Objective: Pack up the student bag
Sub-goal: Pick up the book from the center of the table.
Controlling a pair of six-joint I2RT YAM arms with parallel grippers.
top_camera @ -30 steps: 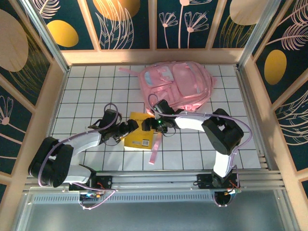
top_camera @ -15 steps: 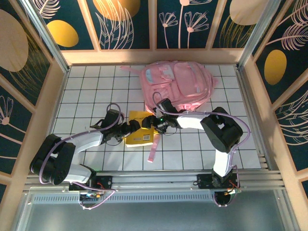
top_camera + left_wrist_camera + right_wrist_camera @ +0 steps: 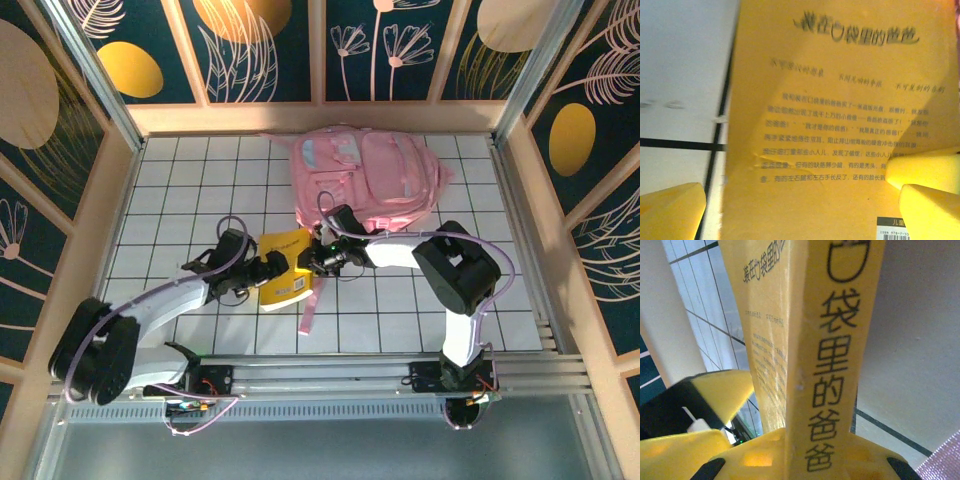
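At the far side of the worktop lies the student bag; just before it, right claw pinches the yellow book by its spine; left claw gapes wide at the book; nothing packed yet, we judge; loading remains.

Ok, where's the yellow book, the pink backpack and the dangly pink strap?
yellow book (image 3: 288, 282), top view, on its back cover.
pink backpack (image 3: 372, 180), top view, on its front pocket.
pink strap (image 3: 309, 312), top view, on the loose part beside the book.
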